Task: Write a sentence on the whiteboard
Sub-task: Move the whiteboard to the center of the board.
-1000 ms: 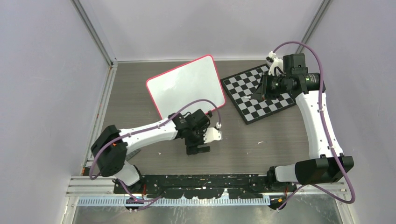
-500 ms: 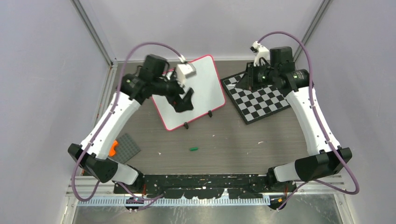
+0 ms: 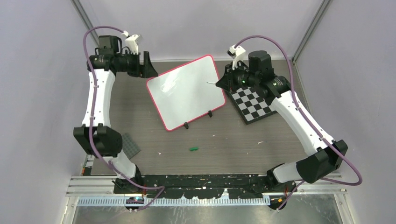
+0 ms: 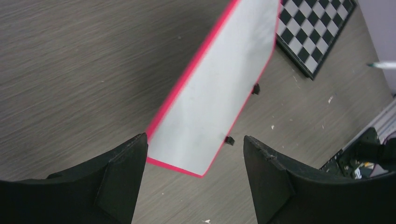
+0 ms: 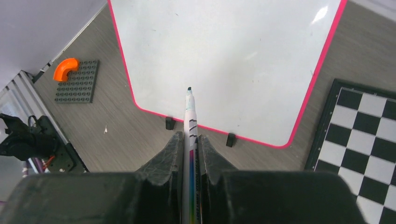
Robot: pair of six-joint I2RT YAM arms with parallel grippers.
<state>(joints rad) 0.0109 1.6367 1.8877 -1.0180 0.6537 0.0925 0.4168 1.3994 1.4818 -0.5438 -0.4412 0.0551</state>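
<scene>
The whiteboard (image 3: pixel 187 91), white with a red-pink rim, lies tilted on the table with two black clips (image 5: pixel 170 123) on its near edge. Its surface is blank in every view; no sentence is in view. My right gripper (image 3: pixel 223 80) is shut on a white marker (image 5: pixel 190 121). The marker's green tip (image 5: pixel 189 88) points at the whiteboard (image 5: pixel 224 56), over its near part, and whether it touches I cannot tell. My left gripper (image 3: pixel 148 66) hovers open and empty off the board's far-left corner. In the left wrist view its fingers (image 4: pixel 126 158) frame the whiteboard (image 4: pixel 219 93).
A black-and-white checkerboard (image 3: pixel 254 105) lies right of the whiteboard. A small green cap (image 3: pixel 194 149) lies on the table nearer the arm bases. At the near left lies a grey studded plate (image 5: pixel 77 81) with an orange piece (image 5: pixel 65 67) on it.
My left arm has swung from the near middle of the table, over the board, to the far-left corner. My right gripper has moved left from the checkerboard to the whiteboard's right edge.
</scene>
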